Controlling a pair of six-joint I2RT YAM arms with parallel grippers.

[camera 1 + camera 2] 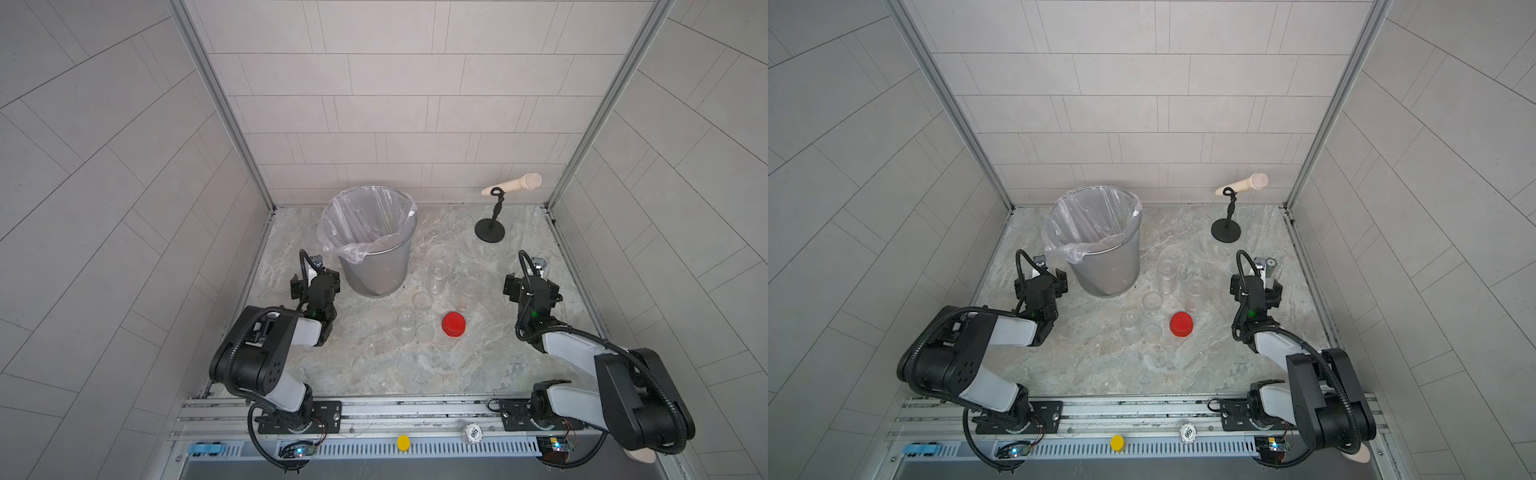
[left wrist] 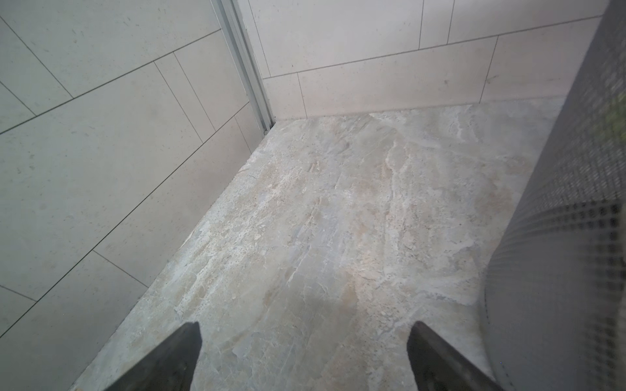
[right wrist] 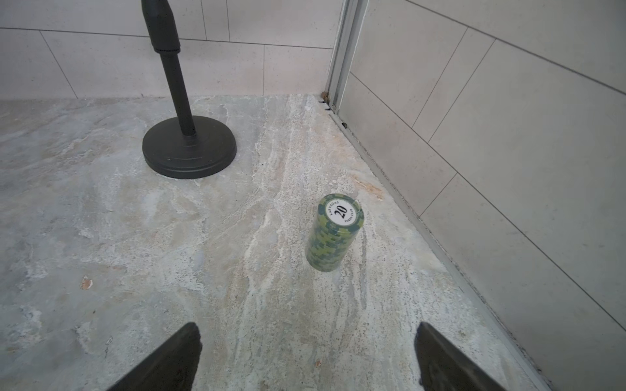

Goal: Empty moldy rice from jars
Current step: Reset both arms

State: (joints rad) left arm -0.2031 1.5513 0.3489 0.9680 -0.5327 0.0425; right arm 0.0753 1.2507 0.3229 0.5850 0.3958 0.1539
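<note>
The jars (image 1: 438, 276) stand loosely grouped on the marbled grey-beige tabletop (image 1: 374, 365), between the two grippers and apart from both, with a red lid (image 1: 454, 324) lying just beside them. Pale tiled walls (image 1: 374, 104) close in the table on three sides. The left gripper (image 2: 305, 338) has its jaws spread wide over bare surface, holding nothing. A metal mesh bin (image 1: 380, 270) with a clear plastic liner (image 1: 357, 224) stands just off their right side. The right gripper (image 3: 308, 338) is likewise spread and holding nothing. A stack of green poker chips (image 3: 335, 233) stands ahead of its jaws, and a black stand (image 3: 188, 145) is farther ahead to their left. The glass is so clear that jar and lid are hard to tell apart, and whether any moldy rice is in the jars or the bin cannot be told.
</note>
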